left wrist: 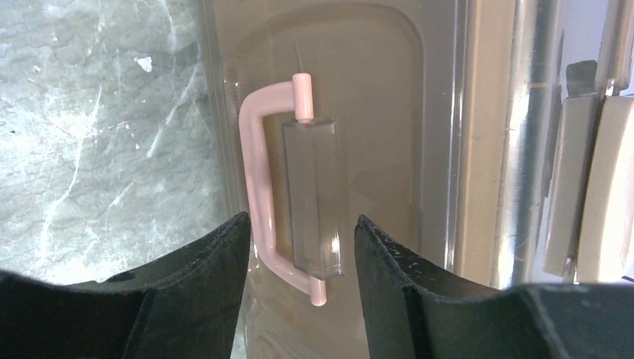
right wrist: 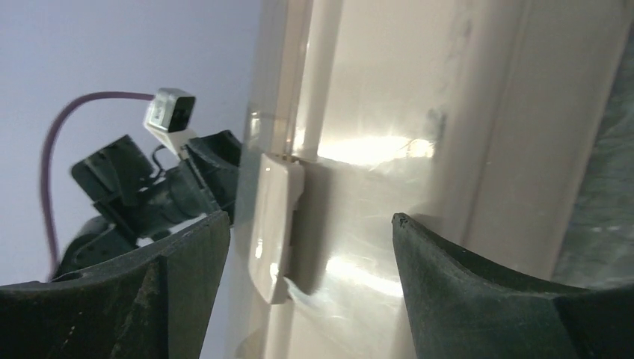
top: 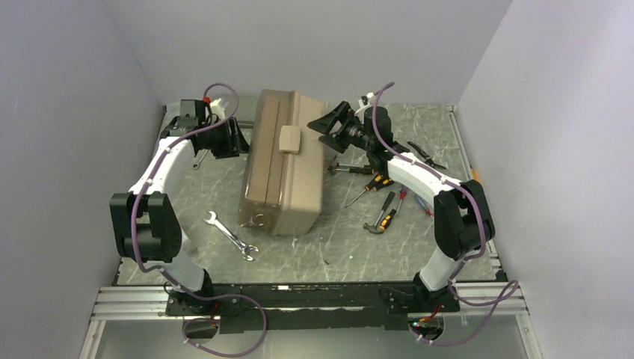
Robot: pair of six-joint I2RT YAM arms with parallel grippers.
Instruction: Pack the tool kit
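L gripper (left wrist: 300,221) by pink handle (left wrist: 254,172); toolbox (top: 280,183) prob. on side, axis near-far

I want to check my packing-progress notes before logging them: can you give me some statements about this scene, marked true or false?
1. The steel wrench lies on the table, left of the toolbox. True.
2. The right gripper holds a screwdriver. False: it is open and empty, beside the toolbox latch.
3. The left gripper is open, facing the pink handle. True.
4. The hammer is inside the toolbox. False: it lies on the table, right of the toolbox.
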